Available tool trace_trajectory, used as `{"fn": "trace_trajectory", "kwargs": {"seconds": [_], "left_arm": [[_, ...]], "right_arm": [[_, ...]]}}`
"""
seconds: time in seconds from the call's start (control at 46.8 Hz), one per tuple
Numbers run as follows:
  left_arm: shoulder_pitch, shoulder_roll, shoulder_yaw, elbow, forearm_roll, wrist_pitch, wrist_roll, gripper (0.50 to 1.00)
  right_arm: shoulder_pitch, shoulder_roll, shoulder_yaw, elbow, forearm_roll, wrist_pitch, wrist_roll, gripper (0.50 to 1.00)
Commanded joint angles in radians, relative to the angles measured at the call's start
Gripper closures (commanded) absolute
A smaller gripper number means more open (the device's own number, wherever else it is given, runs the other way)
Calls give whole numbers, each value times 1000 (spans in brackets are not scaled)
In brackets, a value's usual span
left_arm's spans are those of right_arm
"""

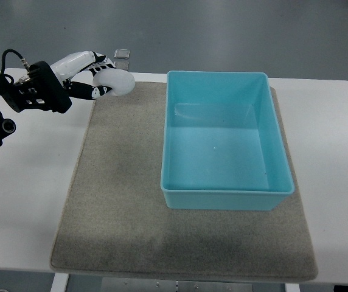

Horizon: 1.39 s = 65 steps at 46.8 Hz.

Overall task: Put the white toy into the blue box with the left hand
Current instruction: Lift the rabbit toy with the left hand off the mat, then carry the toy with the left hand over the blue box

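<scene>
On my white table point(344, 134) lies a grey mat point(119, 201) carrying the blue box point(226, 198) (empty); I see the left hand point(86, 76) curled around the white toy point(114, 83), over the mat's far-left corner.

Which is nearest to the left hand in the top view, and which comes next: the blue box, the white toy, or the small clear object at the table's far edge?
1. white toy, held in the left hand.
2. small clear object, just beyond the toy.
3. blue box, to the right on the mat.
</scene>
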Motion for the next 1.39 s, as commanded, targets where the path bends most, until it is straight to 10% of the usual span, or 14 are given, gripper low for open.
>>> {"fn": "trace_trajectory", "kwargs": {"seconds": [0.0, 1.133, 1.368], "left_arm": [[-14, -1, -43, -16, 0, -1, 0, 1000], [-49, -260, 57, -146, 16, -136, -45, 1000], [-31, -263, 54, -143, 0, -135, -43, 618]], "right_arm": [[0, 0, 0, 0, 0, -1, 0, 564], [0, 0, 0, 0, 0, 0, 0, 564], [0, 0, 0, 0, 0, 0, 0, 564]]}}
